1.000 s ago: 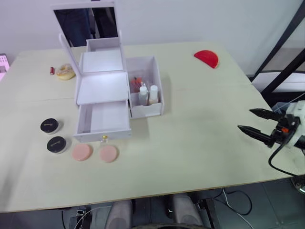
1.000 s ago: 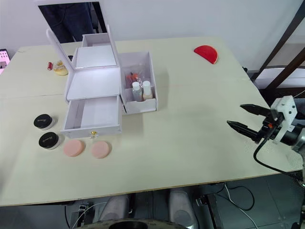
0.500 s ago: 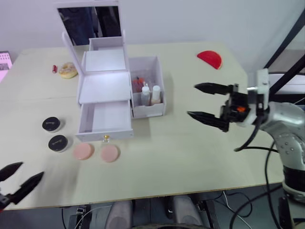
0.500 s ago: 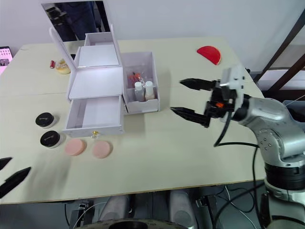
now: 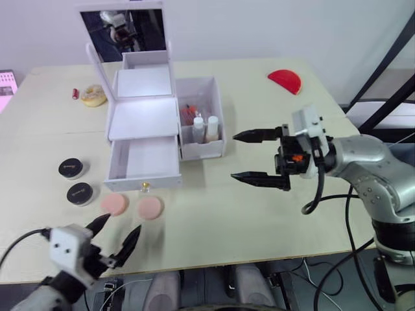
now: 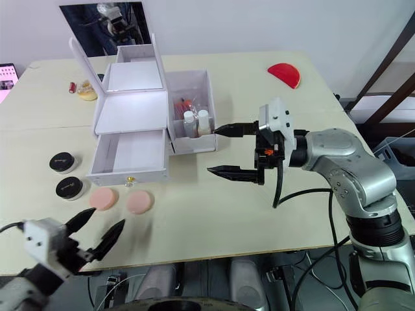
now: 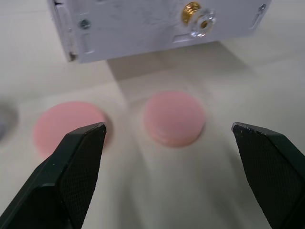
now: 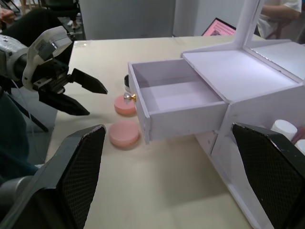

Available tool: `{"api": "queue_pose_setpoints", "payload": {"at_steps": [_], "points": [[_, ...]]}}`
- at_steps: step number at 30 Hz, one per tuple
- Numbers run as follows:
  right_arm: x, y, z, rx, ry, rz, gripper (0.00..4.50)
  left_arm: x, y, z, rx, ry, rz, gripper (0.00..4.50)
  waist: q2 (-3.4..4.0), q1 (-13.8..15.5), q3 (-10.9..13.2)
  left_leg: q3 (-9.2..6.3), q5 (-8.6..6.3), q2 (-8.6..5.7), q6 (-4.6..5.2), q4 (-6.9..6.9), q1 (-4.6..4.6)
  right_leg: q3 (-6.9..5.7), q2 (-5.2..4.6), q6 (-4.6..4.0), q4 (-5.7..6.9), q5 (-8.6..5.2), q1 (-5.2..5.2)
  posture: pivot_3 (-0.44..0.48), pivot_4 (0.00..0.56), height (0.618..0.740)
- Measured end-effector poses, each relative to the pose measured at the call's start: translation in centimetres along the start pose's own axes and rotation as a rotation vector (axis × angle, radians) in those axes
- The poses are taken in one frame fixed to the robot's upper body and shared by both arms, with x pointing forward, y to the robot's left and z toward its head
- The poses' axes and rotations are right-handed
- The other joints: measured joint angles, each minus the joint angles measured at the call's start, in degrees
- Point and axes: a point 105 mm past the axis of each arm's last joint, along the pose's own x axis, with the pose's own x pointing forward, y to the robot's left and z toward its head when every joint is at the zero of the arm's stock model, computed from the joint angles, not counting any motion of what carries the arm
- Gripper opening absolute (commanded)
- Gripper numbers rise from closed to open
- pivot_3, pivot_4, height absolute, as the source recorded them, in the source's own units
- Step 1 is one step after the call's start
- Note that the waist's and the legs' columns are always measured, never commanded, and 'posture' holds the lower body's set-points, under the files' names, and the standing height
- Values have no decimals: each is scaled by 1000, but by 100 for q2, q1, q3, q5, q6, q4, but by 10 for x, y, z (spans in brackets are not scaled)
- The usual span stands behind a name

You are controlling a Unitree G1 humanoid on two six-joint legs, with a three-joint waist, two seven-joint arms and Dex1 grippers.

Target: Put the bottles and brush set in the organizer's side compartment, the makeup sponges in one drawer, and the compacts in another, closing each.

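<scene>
The white organizer (image 5: 144,118) stands with its mirror lid up and its lower drawer (image 5: 144,162) pulled open and empty. Its side compartment (image 5: 202,149) holds two white-capped bottles (image 5: 205,128) and the reddish brush set (image 5: 187,114). Two pink makeup sponges (image 5: 113,205) (image 7: 175,117) lie in front of the drawer. Left of them sit two black-lidded compacts (image 5: 70,168). My left gripper (image 5: 120,230) is open just short of the sponges. My right gripper (image 5: 235,156) hangs open, right of the side compartment.
A red half-disc (image 5: 285,79) lies at the far right of the table. A tan ring-shaped object (image 5: 93,95) and a small red item (image 5: 75,93) sit left of the organizer. The table's front edge runs just below my left gripper.
My right gripper has swung in from the table's right edge toward the organizer. My left gripper has come up from the lower left to just short of the sponges.
</scene>
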Motion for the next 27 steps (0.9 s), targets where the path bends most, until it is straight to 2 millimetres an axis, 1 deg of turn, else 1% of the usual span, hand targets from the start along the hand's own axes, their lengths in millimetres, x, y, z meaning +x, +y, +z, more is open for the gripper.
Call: {"api": "queue_pose_setpoints", "payload": {"at_steps": [5, 9, 15, 21, 27], "points": [[0, 2, -6, 11, 12, 4, 4500, 21, -9, -2, 72, -3, 28, 4435, 4, 0, -1, -5, 0, 0, 0, -4, 2, 0, 2, -21, 11, 14, 0, 0, 150, 739], [1, 4, -3, 7, 8, 14, 4500, 35, -6, -6, 96, 5, 78, 4435, 3, 0, -2, -11, 0, 0, 1, -6, 6, -1, 6, -20, 16, 14, 0, 0, 150, 739], [2, 4, -1, 2, 4, 16, 4500, 42, -8, -14, 79, 41, 75, 4435, 4, 0, -2, -11, 0, 0, 1, -5, 7, -1, 5, -20, 18, 14, 0, 0, 150, 739], [2, 3, 0, -4, 3, 14, 4500, 51, -13, -25, 3, 102, 65, 4435, 4, 2, -3, -11, 0, -1, 1, -4, 7, -1, 5, -20, 20, 14, 1, 0, 150, 739], [2, 2, 1, -4, 2, 8, 4500, 52, -14, -26, -3, 121, 59, 4435, 10, 3, -6, -11, 0, -1, 1, -5, 18, -1, 5, -20, 33, 14, 3, 0, 150, 739]]}}
